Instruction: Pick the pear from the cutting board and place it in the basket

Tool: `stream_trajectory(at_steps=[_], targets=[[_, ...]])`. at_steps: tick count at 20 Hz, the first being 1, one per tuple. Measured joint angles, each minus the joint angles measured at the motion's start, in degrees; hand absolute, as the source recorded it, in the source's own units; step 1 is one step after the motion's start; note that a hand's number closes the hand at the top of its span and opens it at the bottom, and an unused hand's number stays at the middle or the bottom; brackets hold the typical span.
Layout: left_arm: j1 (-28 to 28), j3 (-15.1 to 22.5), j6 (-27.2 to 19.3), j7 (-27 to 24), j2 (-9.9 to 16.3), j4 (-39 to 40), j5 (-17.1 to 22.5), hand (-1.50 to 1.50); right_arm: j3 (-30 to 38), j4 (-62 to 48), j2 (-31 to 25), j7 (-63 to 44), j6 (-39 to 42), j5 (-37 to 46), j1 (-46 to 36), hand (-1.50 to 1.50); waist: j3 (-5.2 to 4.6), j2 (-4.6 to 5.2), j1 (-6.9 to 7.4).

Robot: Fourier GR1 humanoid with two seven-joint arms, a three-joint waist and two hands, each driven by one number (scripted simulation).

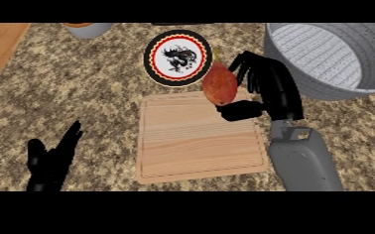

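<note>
A reddish-orange pear [219, 84] with a thin stem sits in my right hand [267, 91], whose fingers and thumb curl round it at the far right corner of the wooden cutting board [198, 139]. The pear looks lifted off the board, though its height is hard to judge. The grey ribbed basket [322, 62] stands at the right, just beyond the right hand. My left hand [51, 163] rests open at the lower left, fingers straight and pointing up, away from the board.
A round plate [178, 57] with a red and black rim and a dark emblem lies just beyond the board, behind the pear. A grey bowl [88, 29] sits at the far left edge. A wooden strip [11, 39] borders the counter's left.
</note>
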State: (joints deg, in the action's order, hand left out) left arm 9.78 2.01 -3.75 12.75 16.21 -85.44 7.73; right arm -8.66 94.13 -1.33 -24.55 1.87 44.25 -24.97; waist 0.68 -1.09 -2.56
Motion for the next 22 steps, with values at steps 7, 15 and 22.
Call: stream_trajectory(at_steps=[7, 15, 22], targets=[[-1.19, 0.78, -0.54, -0.29, -1.18, 0.43, -1.4, 0.0, 11.23, 13.27, -4.48, -12.97, 5.68, -4.52, -7.46, 1.5, -0.12, 0.3, 1.12], [-2.67, 0.35, 1.24, -0.43, -1.19, 1.6, -1.09, 0.0, 24.8, 10.11, -14.55, -20.22, 11.34, -11.14, -19.27, 1.5, -0.07, 0.58, 2.34], [-3.65, 0.29, 1.71, 0.16, -1.59, 2.04, -1.64, 0.0, 30.02, -2.06, -22.19, -16.47, 12.23, -13.21, -24.13, 1.5, -0.06, 0.8, 2.98]])
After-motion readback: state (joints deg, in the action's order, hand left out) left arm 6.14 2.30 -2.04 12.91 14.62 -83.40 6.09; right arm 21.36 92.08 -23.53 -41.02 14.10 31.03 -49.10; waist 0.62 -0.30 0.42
